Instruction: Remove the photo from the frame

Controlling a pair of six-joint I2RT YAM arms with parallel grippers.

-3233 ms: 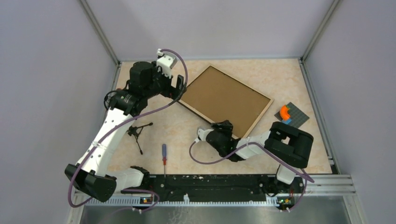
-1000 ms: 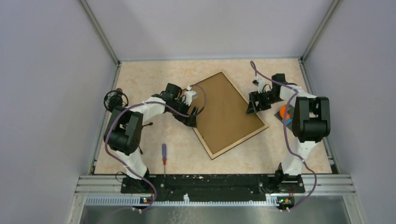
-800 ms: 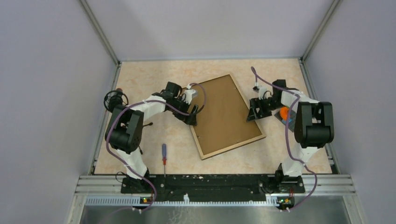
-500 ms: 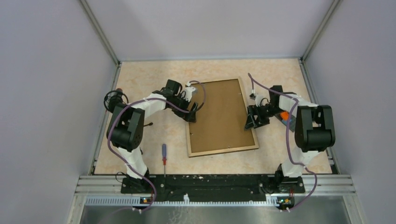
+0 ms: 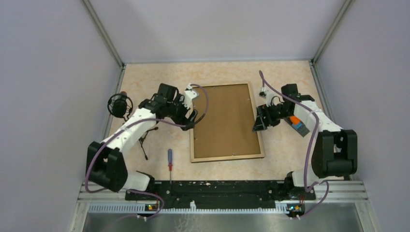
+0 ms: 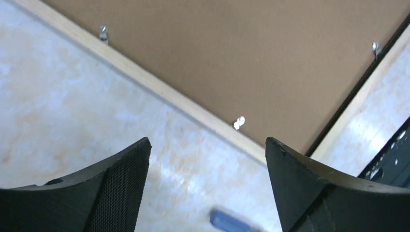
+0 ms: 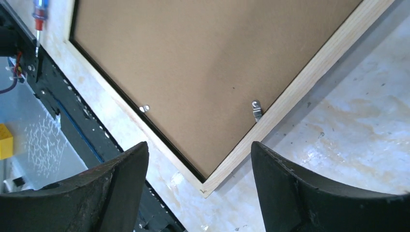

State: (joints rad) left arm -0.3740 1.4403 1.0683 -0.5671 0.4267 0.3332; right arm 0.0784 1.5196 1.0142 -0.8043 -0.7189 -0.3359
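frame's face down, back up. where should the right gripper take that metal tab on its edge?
Likely the tab's inner end, over the brown backing, coming straight down with the right gripper open across it. It lies flat on the frame's back, so no sideways approach gets under it.

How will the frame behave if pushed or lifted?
Probably stiff: the frame has a wooden rim and board back. Flat on the smooth table, it likely slides, not tips. Metal tabs probably keep its back in.
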